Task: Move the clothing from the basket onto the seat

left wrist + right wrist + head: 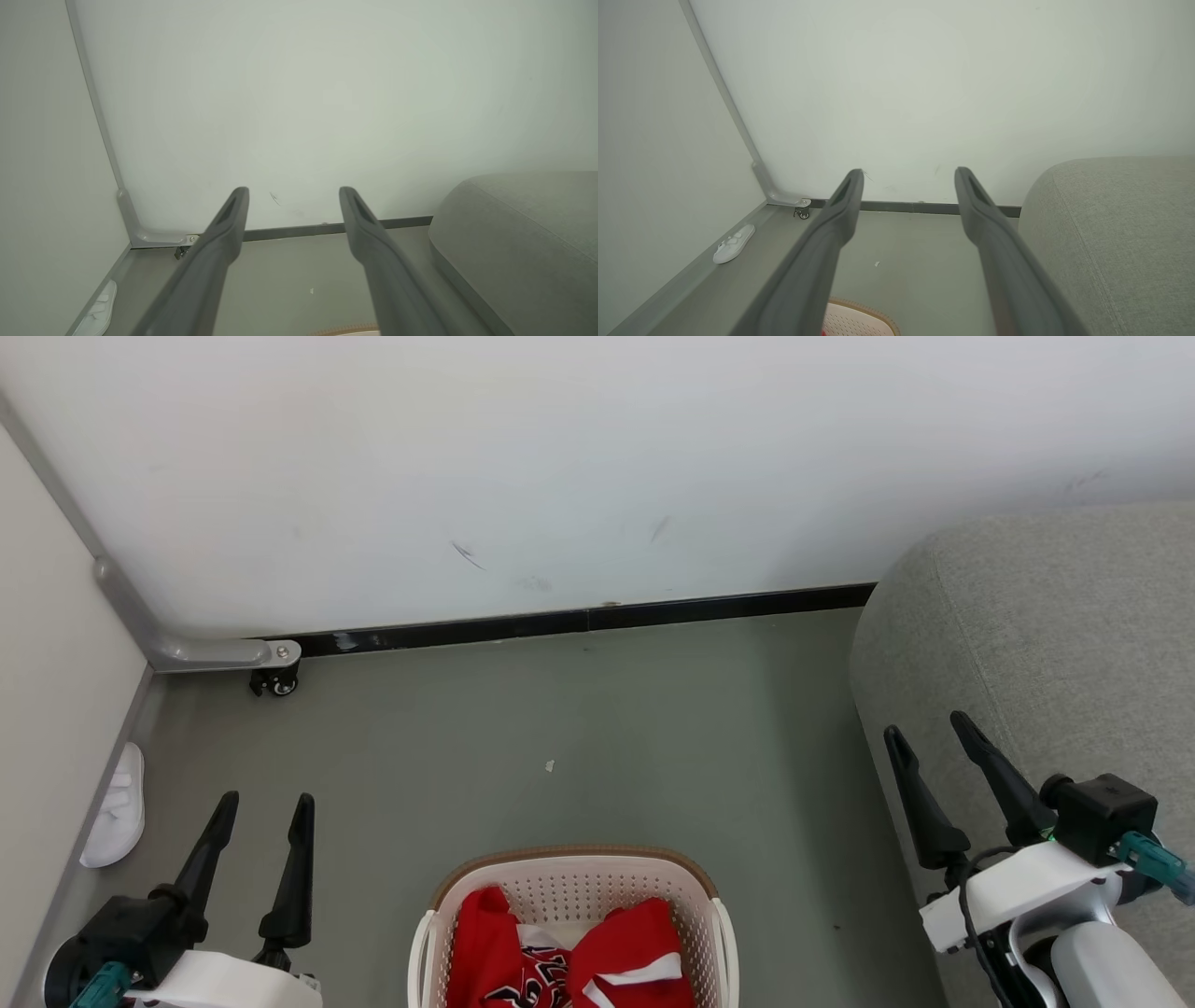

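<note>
Left gripper (267, 797) splayed; red clothing (635, 943), apparently crumpled, in perforated rounded basket (579, 887)

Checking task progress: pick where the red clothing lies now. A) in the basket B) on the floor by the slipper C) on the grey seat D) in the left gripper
A: the red clothing lies heaped inside the basket.

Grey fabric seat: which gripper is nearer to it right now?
Right. The right gripper is at the grey fabric seat, by its near edge. The left gripper is to the left of the cream-white perforated plastic basket, near the left wall.
</note>
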